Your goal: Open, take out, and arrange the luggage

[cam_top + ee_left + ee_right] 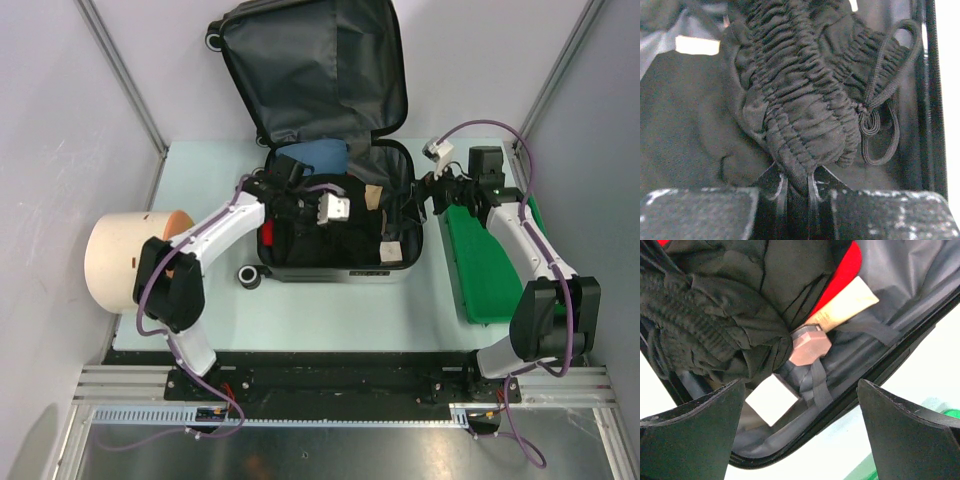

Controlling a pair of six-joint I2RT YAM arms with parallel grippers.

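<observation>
Top external: one luggage (310, 70); left claw (798, 199) pinches black garment (800, 110); right claw (800, 385) gapes empty.

A robotics lab test cell, seen from above: a pale green table (330, 320) is boxed in by plain, bare panel walls (50, 120) held in aluminium posts (125, 80). Along the near edge run slotted aluminium rails (120, 385) and a black base plate (330, 375). A left arm (215, 235) and a right arm (525, 235), both white and black, are bolted there side by side, with purple cables (490, 122) looped along them.
</observation>
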